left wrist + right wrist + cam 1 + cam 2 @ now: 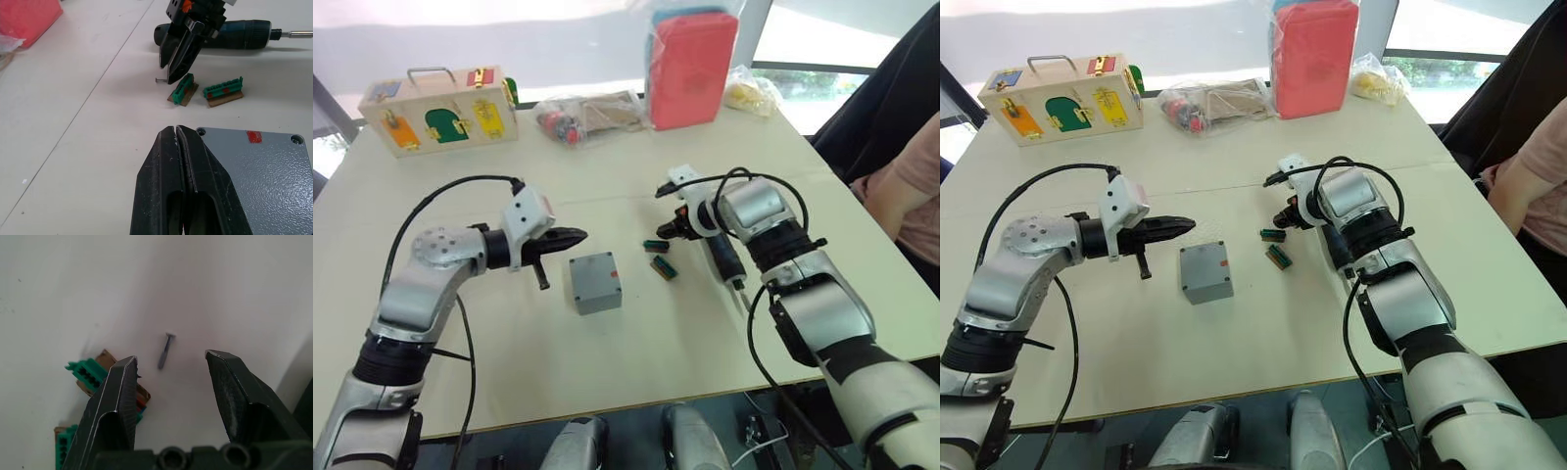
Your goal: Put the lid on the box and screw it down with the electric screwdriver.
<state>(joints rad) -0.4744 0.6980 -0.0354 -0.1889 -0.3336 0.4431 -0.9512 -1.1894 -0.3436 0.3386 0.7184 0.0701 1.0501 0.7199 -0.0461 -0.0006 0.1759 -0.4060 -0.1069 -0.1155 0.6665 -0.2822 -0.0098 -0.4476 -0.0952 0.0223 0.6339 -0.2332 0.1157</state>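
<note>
The grey box [598, 297] stands at mid-table with the lid [259, 171] lying flat on top; the lid has a red mark and screw holes at its corners. My left gripper [578, 235] hovers just left of the box, shut with nothing in it. The electric screwdriver [724, 257] lies on the table to the right. My right gripper [171, 357] is open, pointing down over a small loose screw [166, 350] on the table, left of the screwdriver's butt end.
Two green terminal blocks [654, 245] [664, 267] lie between the box and the screwdriver. Along the far edge stand a wooden box with coloured doors [440, 110], a bag of parts [587, 116] and a red pack [693, 69]. A person [911, 186] sits at the right.
</note>
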